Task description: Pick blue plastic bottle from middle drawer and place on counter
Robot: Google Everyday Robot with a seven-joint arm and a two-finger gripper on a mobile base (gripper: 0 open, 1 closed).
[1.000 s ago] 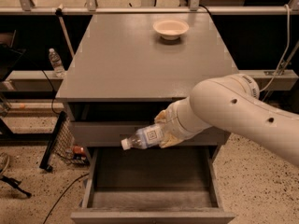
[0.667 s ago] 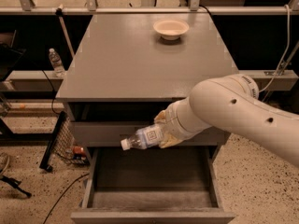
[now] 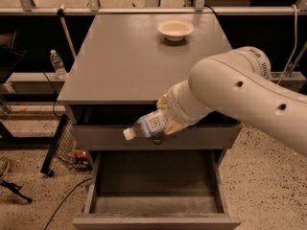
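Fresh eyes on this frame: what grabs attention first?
The big white arm reaches in from the right, its gripper holding the blue plastic bottle sideways in mid-air at the front edge of the counter. Below, the middle drawer stands open and bare; a pale bowl sits near the counter's far edge.

At frame centre, the gripper [image 3: 166, 115] has raised the small translucent bluish plastic bottle [image 3: 148, 124] slightly, nearer the flat grey counter [image 3: 124, 61].

Lab, perhaps — metal rails [image 3: 144, 9]; gripper [image 3: 166, 118] above drawer [image 3: 158, 222].
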